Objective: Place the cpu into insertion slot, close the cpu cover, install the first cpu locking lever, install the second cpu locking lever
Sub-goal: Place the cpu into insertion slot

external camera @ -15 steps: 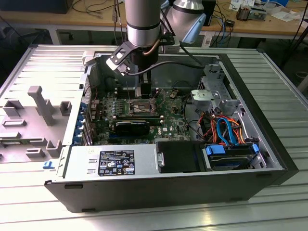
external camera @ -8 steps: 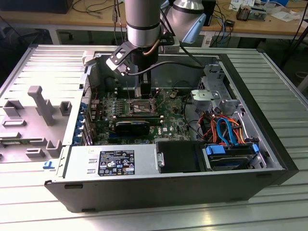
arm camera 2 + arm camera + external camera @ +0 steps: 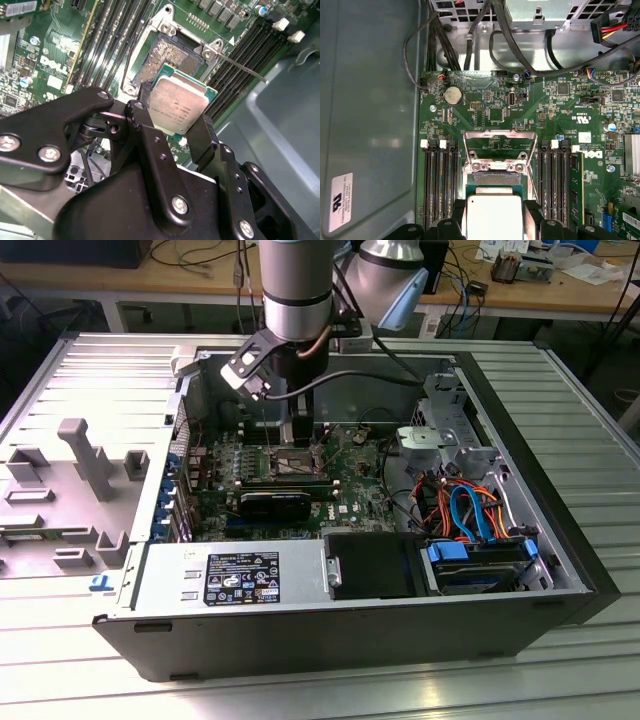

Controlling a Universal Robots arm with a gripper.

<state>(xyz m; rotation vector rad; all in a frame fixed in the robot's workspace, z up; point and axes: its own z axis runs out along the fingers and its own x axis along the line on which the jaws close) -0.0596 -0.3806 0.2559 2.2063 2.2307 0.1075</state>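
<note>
Gripper (image 3: 175, 112) clamps the cpu (image 3: 179, 103) by two opposite edges, poised over the open insertion slot (image 3: 169, 56); seating well likely calls for a level chip, squared with the socket rim.

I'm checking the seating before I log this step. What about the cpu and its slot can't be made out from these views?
1. Second wrist view: the cpu, held by the gripper, covers part of the insertion slot, so contact or gap cannot be told.
2. First wrist view: the picture's edge cuts off part of the cpu.
3. Exterior view: the arm blocks part of the insertion slot.
</note>
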